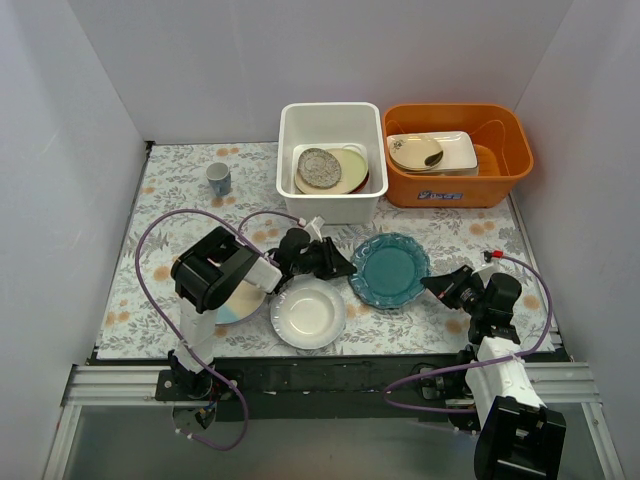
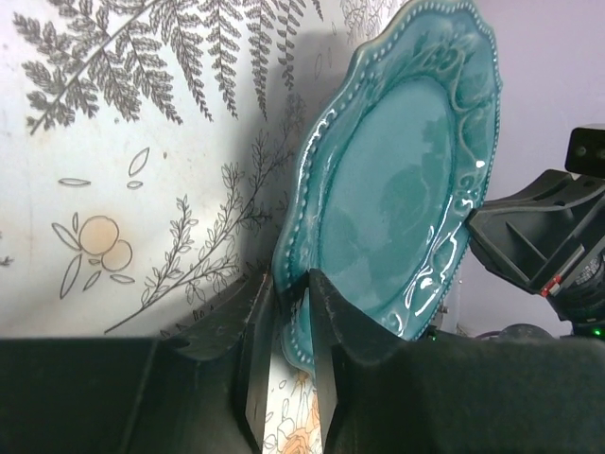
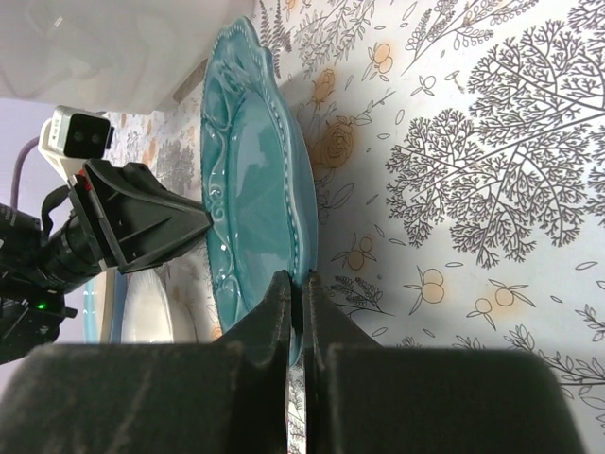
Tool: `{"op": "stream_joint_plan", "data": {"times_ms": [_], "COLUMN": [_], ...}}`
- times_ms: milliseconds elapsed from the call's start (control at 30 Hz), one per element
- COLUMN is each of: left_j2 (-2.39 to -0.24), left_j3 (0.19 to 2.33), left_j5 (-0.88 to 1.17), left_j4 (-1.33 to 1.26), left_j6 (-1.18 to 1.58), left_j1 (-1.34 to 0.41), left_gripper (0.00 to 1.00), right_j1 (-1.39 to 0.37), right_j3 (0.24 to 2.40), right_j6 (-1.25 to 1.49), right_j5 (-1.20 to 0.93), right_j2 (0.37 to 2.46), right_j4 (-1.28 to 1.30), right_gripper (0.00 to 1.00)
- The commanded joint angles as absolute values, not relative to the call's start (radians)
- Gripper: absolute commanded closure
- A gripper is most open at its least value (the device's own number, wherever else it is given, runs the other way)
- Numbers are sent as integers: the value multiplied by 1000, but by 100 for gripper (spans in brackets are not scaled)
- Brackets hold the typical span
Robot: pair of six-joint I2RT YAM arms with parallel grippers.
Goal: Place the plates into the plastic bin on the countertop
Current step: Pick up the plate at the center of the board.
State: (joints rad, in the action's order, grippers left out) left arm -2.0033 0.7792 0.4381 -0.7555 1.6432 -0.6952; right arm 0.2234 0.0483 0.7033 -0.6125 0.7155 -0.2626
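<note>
A teal plate (image 1: 390,270) (image 2: 397,189) (image 3: 250,189) is held just above the fern-printed countertop (image 1: 180,200), in front of the white plastic bin (image 1: 330,112). My left gripper (image 1: 345,266) (image 2: 291,293) is slightly open around its left rim, and my right gripper (image 1: 432,285) (image 3: 296,288) is shut on the opposite rim. A white plate (image 1: 308,313) sits near the front edge. A cream-and-light-blue plate (image 1: 240,300) lies partly under the left arm. Inside the bin lean a woven plate (image 1: 318,168) and a cream plate (image 1: 352,168).
An orange tub (image 1: 500,130) to the right of the bin holds a rectangular white dish (image 1: 450,152) with a beige bowl (image 1: 414,150). A small mug (image 1: 218,178) stands at the back left. White walls close in the sides and back.
</note>
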Motion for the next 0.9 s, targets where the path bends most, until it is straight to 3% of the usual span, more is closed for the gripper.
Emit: {"op": "stream_joint_plan", "data": {"times_ms": [0, 167, 500, 700, 867], "left_j2": [-1934, -1971, -2020, -2029, -2042], "left_j3": [767, 798, 873, 891, 925], "left_j5": [591, 621, 647, 699, 722], "left_j4": [-1009, -1118, -1189, -1290, -1292], "left_j6": [1719, 1764, 1808, 1832, 1830], "left_j1": [-753, -756, -772, -778, -781], "left_gripper": [78, 69, 65, 55, 55], "right_j1": [212, 212, 212, 215, 216], "right_j3": [-75, -81, -84, -94, -109], "right_j6": [693, 704, 713, 733, 767], "right_j5": [-706, -726, -749, -798, -845], "right_j2": [713, 716, 726, 752, 773], "right_j4": [-357, -382, -413, -481, -554], "right_gripper": [99, 99, 99, 99, 99]}}
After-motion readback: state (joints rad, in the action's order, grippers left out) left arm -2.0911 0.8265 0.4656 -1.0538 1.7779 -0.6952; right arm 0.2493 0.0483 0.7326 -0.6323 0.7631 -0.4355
